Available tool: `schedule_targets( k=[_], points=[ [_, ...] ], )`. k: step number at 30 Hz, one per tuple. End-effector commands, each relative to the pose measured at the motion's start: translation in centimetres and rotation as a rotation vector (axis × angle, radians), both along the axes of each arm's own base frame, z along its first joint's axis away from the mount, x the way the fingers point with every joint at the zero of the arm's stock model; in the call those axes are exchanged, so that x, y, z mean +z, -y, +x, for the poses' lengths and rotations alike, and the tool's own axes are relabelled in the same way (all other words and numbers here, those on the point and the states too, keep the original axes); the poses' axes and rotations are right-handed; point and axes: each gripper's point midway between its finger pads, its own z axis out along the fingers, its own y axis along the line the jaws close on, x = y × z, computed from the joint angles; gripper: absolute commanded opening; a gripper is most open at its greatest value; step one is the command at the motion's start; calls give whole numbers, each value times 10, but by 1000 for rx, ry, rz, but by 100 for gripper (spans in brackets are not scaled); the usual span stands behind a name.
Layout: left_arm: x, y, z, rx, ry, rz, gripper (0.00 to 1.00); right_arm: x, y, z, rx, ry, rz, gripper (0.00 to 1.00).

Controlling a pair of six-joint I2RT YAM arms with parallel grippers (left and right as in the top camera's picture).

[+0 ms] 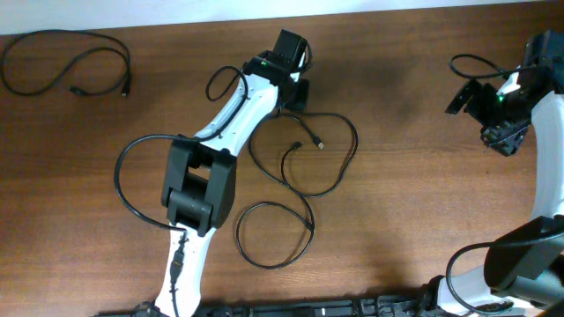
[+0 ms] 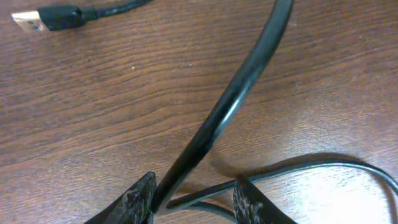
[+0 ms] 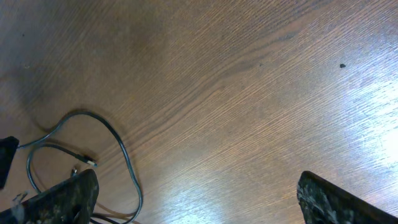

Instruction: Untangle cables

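Left end effector [image 2: 193, 199]: you have a cable [image 2: 230, 106] running between its fingers, a USB plug [image 2: 37, 20] ahead to the left. Right end effector [image 3: 193, 199]: looped cable [image 3: 93, 155] on the table [image 3: 249, 74], by its left finger.
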Motion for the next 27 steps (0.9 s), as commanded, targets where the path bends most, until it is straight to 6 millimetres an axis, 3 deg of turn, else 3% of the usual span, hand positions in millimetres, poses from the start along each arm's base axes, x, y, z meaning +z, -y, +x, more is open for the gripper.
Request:
schedule_targets(
  k=[1,4,6,7,10,11,12,13,16,19,20,21,23,25,26,27],
  points=[
    [-14,-4,2,14,3,7,37,1,4,1,-11,-2,-15,99],
    [-11,-1,7,13,25,-5,0,1,4,1,-11,-2,-15,99],
    [2,1,10,12,48,-21,0,1,4,1,-11,-2,-15,99],
    [25,5,12,5,78,-52,0,1,4,1,-11,-2,-15,99],
    [103,32,4,-85,150,-251,0,1,4,1,-11,-2,-15,99],
    [143,44,-3,-137,195,-345,0,1,4,1,-11,-2,-15,99],
    [195,53,-15,-202,262,-449,0,1,4,1,-11,-2,-15,99],
    [235,57,-28,-248,313,-522,0,1,4,1,-11,-2,-15,99],
    [321,47,-54,-278,466,-613,0,1,4,1,-11,-2,-15,99],
    [419,15,-83,-278,695,-699,0,1,4,1,-11,-2,-15,99],
    [430,7,-86,-265,718,-712,0,1,4,1,-11,-2,-15,99],
    [463,-18,-94,-218,791,-749,0,1,4,1,-11,-2,-15,99],
    [505,-62,-103,-134,899,-793,0,1,4,1,-11,-3,-15,99],
    [532,-101,-110,-66,991,-795,0,1,4,1,-11,-2,-15,99],
    [547,-138,-117,12,1061,-759,0,1,4,1,-11,-2,-15,99],
    [552,-162,-120,74,1093,-724,0,1,4,1,-11,-2,-15,99]
  ],
)
